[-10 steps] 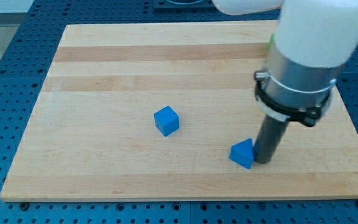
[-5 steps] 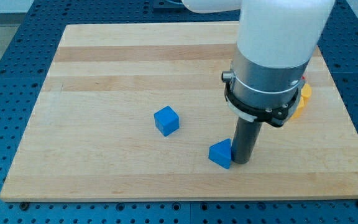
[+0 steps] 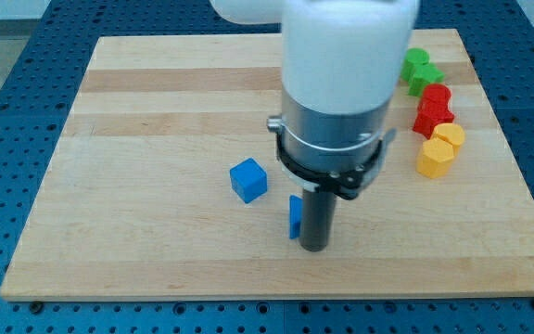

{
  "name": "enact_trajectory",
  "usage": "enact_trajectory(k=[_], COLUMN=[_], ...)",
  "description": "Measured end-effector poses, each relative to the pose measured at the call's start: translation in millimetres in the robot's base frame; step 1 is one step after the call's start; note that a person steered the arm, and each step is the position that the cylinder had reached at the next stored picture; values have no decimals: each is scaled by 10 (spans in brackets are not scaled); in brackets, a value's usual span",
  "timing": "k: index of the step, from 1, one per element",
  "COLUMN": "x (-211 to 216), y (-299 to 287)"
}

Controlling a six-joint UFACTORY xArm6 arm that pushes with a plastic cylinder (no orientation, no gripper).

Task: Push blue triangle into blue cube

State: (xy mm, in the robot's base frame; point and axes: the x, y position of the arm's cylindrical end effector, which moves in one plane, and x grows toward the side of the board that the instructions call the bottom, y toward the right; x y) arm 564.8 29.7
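Note:
The blue cube sits on the wooden board, left of centre. The blue triangle lies just to the cube's lower right, a short gap away, and is mostly hidden behind my rod. My tip rests on the board, touching the triangle's right side. The arm's large white and grey body covers the board above it.
At the view's right edge of the board stand two green blocks, two red blocks and two yellow blocks in a column. A blue perforated table surrounds the board.
My tip has moved to the view's left, pushing the blue triangle along with it, closer to the blue cube. The cube has not moved. The blocks at the right have come into view.

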Motion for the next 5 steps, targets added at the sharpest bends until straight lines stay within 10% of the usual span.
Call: enact_trajectory(k=[5], x=[-507], y=[-6])
